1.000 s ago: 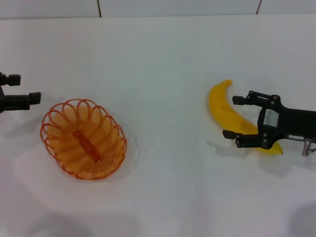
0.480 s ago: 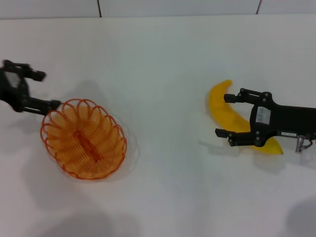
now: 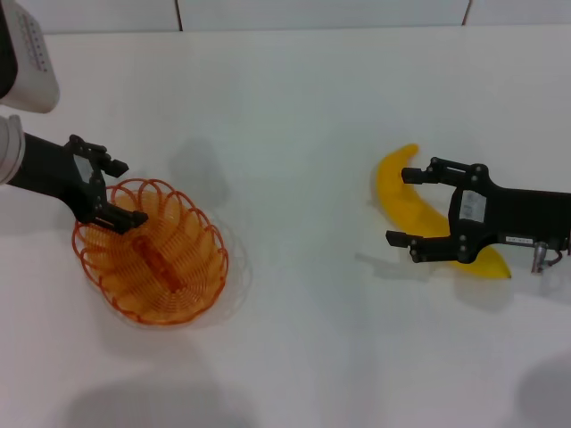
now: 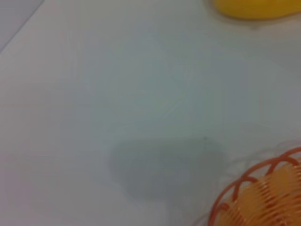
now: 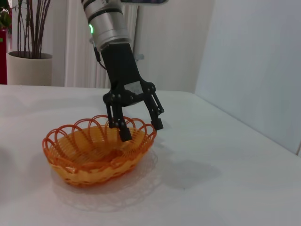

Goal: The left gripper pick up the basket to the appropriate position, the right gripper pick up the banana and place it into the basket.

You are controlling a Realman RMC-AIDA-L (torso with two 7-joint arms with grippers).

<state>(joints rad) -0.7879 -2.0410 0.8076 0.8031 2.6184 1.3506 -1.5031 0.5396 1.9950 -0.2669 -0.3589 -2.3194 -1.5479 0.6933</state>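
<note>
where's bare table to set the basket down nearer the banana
The widest bare patch of the table lies between the basket and the banana. It is crowded at the basket's far rim, where the open left gripper straddles it, and around the banana under the open right gripper.

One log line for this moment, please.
left gripper: open, straddling basket rim | right gripper: open above banana | banana: on table, not lifted

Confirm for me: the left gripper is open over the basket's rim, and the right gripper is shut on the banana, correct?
Not quite. In the head view the right gripper is open, its fingers above the banana, not shut on it. The left gripper is indeed open over the basket's rim.
</note>
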